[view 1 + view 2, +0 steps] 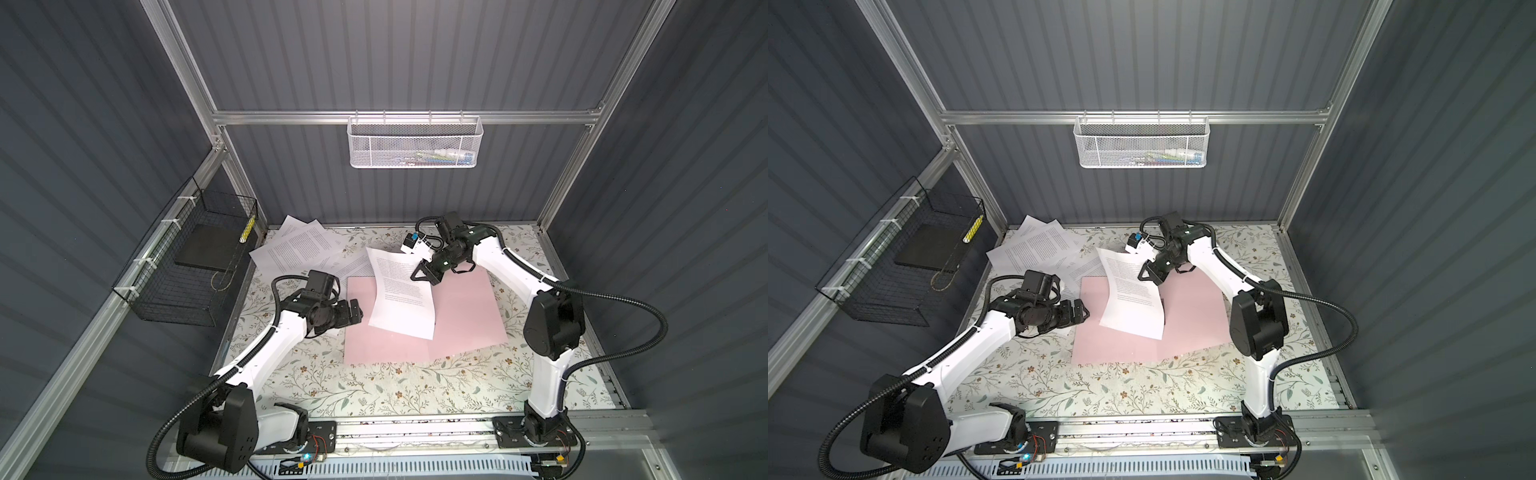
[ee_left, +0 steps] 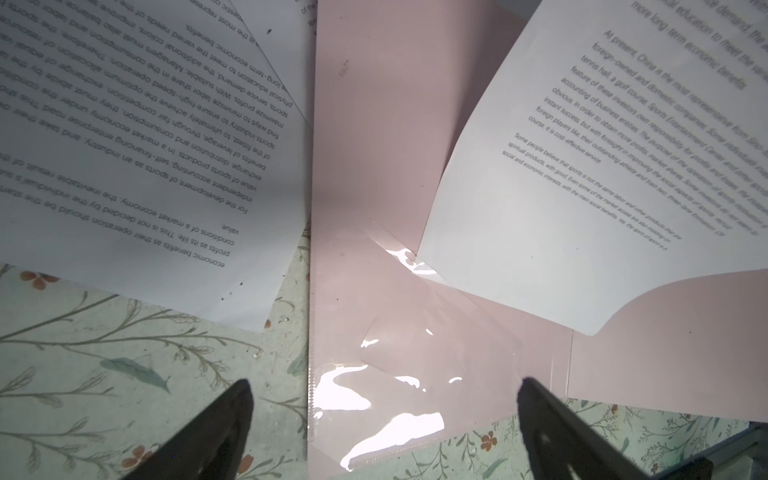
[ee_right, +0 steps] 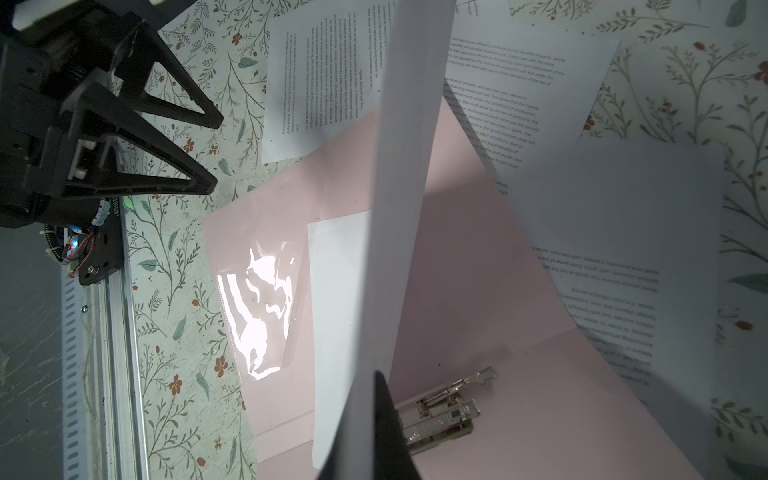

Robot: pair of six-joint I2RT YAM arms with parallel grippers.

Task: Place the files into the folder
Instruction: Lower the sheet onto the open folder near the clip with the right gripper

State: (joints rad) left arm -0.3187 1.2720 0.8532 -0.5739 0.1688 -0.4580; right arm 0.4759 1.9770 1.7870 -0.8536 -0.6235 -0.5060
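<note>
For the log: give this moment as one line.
right gripper: shut on white printed paper sheet over open pale pink card folder | left gripper: open, empty, at folder's edge | other sheets: scattered back-left

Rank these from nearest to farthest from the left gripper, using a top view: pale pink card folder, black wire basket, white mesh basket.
1. Pale pink card folder: mid-table, right at the left gripper.
2. Black wire basket: left wall.
3. White mesh basket: back rail.
</note>
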